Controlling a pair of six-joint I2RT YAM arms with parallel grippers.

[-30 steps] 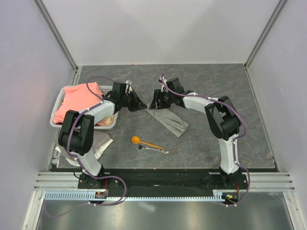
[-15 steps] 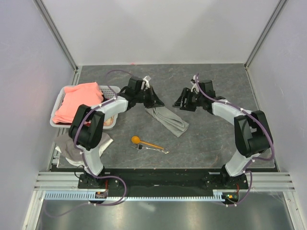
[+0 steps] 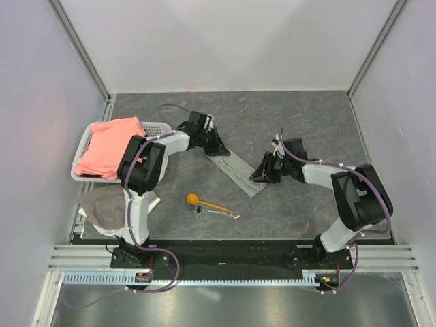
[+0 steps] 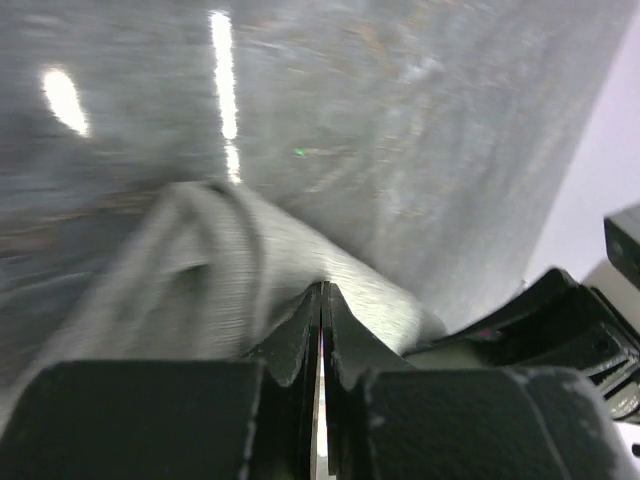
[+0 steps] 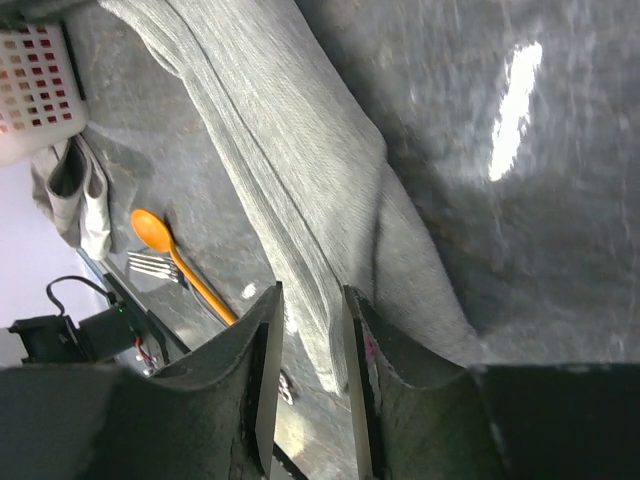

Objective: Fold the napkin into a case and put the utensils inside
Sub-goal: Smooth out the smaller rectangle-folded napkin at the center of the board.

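Note:
The light grey napkin point(image 3: 236, 170) lies as a narrow folded strip running diagonally across the middle of the table. My left gripper point(image 3: 219, 148) is low at the strip's far-left end. In the left wrist view its jaws point(image 4: 322, 288) are shut, with the cloth point(image 4: 200, 270) bunched up to their tips. My right gripper point(image 3: 259, 176) is at the near-right end, open, and its jaws point(image 5: 312, 295) straddle the napkin's point(image 5: 300, 150) folded edge. The orange spoon point(image 3: 208, 204) and the metal fork point(image 3: 219, 212) lie side by side in front of the strip, apart from it.
A white basket point(image 3: 158, 127) holding a salmon-pink cloth point(image 3: 109, 146) stands at the left edge. A whitish-grey rag point(image 3: 109, 208) lies in front of it, beside the left arm's base. In the right wrist view the spoon point(image 5: 160, 235) and fork point(image 5: 150, 265) lie just left of the jaws.
The left gripper moved right onto the napkin's far end. The right arm swung out right, then dropped to the near end with narrower jaws. The strip lies about as long and as wide as before.

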